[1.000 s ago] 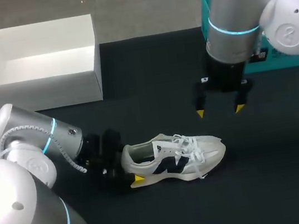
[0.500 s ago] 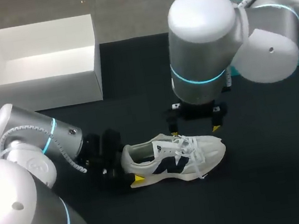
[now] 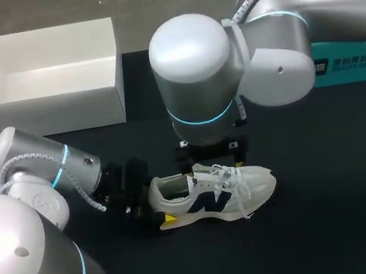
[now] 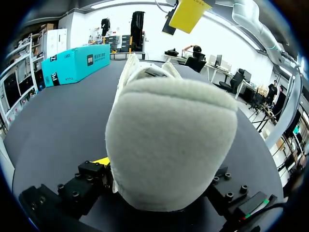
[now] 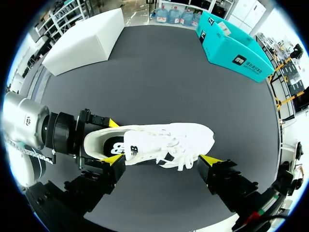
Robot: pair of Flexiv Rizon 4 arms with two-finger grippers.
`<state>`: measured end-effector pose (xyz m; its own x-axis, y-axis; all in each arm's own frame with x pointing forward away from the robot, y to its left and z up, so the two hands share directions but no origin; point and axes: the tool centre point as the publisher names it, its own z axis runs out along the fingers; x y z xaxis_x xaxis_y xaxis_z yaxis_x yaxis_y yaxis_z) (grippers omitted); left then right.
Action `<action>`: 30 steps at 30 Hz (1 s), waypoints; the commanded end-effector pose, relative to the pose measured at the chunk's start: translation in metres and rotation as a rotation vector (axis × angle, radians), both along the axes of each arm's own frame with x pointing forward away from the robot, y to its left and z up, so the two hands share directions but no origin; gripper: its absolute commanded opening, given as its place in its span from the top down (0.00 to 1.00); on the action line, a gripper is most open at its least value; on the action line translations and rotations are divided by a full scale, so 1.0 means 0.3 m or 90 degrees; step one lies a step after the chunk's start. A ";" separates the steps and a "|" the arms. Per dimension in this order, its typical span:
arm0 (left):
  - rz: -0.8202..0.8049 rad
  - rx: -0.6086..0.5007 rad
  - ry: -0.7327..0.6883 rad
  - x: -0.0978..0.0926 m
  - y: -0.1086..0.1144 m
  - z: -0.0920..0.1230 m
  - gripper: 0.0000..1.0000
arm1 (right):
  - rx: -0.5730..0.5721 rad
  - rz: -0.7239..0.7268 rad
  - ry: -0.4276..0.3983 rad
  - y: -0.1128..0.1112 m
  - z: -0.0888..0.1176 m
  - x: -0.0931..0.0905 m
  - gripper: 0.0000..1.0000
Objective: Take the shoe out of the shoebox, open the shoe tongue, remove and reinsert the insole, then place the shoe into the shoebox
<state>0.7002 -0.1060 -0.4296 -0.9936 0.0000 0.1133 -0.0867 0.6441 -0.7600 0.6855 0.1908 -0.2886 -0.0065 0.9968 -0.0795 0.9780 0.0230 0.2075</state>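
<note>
A white sneaker with navy side panels stands upright on the black table, toe to the right, laces loosely tied. My left gripper is shut on its heel, one yellow fingertip showing at the near side. In the left wrist view the padded heel fills the space between the fingers. My right gripper hangs open just above the sneaker, its fingers spread along the shoe and holding nothing. In the head view the right wrist covers only the top of that gripper. The open white shoebox sits empty at the far left.
A teal box lies at the table's far right edge, partly behind my right arm. The table is bare black cloth in front of the sneaker and to its right.
My right arm has swung left from the far right until its open gripper hangs over the sneaker. The left gripper and the sneaker have stayed put.
</note>
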 end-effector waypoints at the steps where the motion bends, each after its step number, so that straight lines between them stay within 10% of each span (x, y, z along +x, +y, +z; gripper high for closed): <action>1: 0.000 0.005 0.001 -0.014 -0.008 -0.015 1.00 | -0.073 -0.029 -0.009 0.091 -0.052 -0.022 0.00; 18: 0.000 0.005 0.001 -0.014 -0.008 -0.015 1.00 | -0.144 -0.019 0.003 0.154 -0.132 -0.030 0.04; 27: 0.000 0.005 0.001 -0.014 -0.008 -0.015 1.00 | -0.171 -0.034 0.022 0.128 -0.159 -0.005 0.49; 30: 0.000 0.005 0.001 -0.014 -0.008 -0.015 1.00 | -0.173 -0.036 0.030 0.129 -0.165 -0.001 0.50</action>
<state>0.7002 -0.1059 -0.4295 -0.9936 -0.0001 0.1133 -0.0867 0.6441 -0.7600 0.6884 0.2200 -0.3318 -0.0721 0.9783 -0.1943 0.9867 0.0984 0.1293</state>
